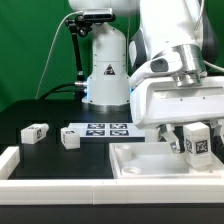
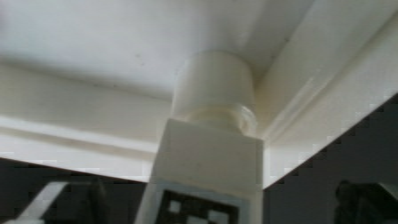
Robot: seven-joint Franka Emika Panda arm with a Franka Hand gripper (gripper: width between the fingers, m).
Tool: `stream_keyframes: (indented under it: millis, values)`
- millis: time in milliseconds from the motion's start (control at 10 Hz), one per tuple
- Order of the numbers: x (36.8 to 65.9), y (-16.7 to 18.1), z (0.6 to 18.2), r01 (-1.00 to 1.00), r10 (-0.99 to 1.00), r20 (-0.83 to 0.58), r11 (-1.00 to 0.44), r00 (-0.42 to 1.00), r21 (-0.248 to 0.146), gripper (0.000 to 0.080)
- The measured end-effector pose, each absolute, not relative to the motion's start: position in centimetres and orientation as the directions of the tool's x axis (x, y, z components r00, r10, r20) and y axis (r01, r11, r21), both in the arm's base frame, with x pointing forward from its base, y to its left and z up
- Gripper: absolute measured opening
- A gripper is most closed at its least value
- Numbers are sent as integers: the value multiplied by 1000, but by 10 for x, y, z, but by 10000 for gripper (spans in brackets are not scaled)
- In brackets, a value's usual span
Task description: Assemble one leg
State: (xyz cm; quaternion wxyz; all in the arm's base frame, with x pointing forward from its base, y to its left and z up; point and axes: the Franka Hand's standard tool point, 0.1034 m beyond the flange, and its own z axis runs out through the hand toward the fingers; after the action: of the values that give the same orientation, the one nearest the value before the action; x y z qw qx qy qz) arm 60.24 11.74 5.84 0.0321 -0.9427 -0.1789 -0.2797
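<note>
Nearest the exterior lens, recorded large white square piece (image 1: 150, 165), lying flat on black tabletop (image 1: 65, 160) with raised rim upward, probably so placed to present its corners to parts arriving from above. Noted arm (image 1: 175, 60) next, leaning over that piece from the exterior view's right, wrist pointed down, judged not to hold the upright part. Logged marker board (image 1: 105, 130) flat on tabletop behind the piece, carrying tags only.

Found tool (image 1: 196, 145) open around leg (image 1: 197, 140), fingers clear of two opposite sides, tag face turned toward the exterior lens. Confirmed in wrist view: leg (image 2: 205, 160) extending straight away from the wrist, rounded peg (image 2: 217, 95) at its far end set against an inner corner of large white square piece (image 2: 107, 50). Could not tell whether seated or merely touching. Judged fingers placed away from the peg end, leaving that end free for insertion. Judged step in hand as fitting the peg into the corner, with fastening not yet done.

Counted loose leg (image 1: 35, 132) and second loose leg (image 1: 69, 138) on tabletop at the exterior view's left, well apart from tool, the second just beside marker board. Judged both set clear of the work zone.
</note>
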Motion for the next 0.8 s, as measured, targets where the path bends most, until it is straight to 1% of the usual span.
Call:
stream_keyframes:
  millis: [200,300,400,700,800]
  values:
    - [603,117,62,357,323,528,-933,786,39,649]
    - [606,114,71,355,323,531,-934,784,43,649]
    - [608,114,75,355,323,529,-934,785,44,649]
    - [609,112,76,361,332,487,-932,808,36,649]
    - [610,112,72,366,339,441,-930,831,25,649]
